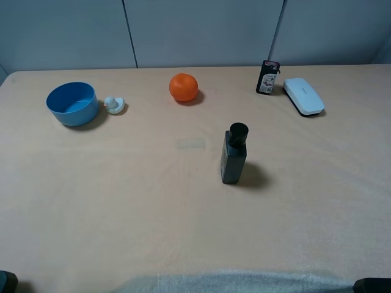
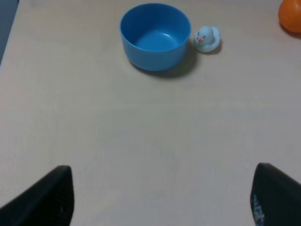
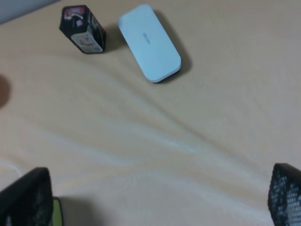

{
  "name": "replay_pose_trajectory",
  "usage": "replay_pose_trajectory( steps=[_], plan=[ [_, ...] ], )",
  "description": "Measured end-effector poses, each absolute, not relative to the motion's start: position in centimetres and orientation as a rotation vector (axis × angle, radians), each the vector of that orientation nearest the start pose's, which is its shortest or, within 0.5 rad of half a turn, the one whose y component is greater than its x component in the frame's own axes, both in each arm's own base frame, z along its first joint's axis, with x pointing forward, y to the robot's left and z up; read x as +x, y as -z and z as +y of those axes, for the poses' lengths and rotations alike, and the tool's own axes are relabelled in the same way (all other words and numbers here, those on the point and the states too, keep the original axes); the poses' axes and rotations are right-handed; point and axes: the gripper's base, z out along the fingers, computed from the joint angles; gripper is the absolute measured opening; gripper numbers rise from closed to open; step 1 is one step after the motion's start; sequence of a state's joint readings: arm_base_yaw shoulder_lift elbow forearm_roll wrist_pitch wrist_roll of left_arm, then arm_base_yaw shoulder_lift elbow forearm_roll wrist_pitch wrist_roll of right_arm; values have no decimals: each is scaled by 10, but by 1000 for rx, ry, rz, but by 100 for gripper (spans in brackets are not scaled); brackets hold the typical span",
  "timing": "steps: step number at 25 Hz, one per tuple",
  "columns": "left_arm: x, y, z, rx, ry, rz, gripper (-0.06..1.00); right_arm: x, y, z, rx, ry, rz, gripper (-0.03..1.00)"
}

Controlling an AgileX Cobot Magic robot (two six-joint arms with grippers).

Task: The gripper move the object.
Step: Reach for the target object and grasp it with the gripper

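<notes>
Right end effector [image 3: 157, 195] spread wide, tall rectangular round-capped dark bottle [image 1: 234, 157] upright, smooth beige table [image 1: 122, 201]

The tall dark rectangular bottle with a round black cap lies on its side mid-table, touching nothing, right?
No. The tall dark rectangular bottle with a round black cap stands upright, not on its side, as the exterior high view shows. It is in the middle of the beige table, touching nothing else.

bottle [image 1: 234, 160] | dark green-black, rectangular, round black cap | upright | table [image 1: 110, 207] centre, free-standing
</notes>
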State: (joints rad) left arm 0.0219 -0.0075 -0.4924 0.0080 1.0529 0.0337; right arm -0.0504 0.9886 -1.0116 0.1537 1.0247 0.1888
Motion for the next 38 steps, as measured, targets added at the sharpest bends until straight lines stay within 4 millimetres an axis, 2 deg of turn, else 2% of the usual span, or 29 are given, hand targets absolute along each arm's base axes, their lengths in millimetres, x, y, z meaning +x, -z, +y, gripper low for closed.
replay_pose_trajectory(
  steps=[3,6,13,20,26,30,38],
  plan=[
    [-5,-276,1,12,-44,2037,82,197,-351,3,360,-258,2514,69],
    [-5,-276,1,12,-44,2037,82,211,-338,12,331,-270,2587,69],
    [-5,-276,1,12,-44,2037,82,237,-306,55,221,-267,2729,69],
    [-5,-276,1,12,-44,2037,82,252,-271,107,187,-263,2815,69],
    [-5,-276,1,12,-44,2037,82,251,-253,148,100,-312,2830,69],
    [-5,-276,1,12,-44,2037,82,244,-245,165,75,-318,2864,69],
    [-5,-276,1,12,-44,2037,82,230,-246,185,62,-348,2882,69]
  ],
)
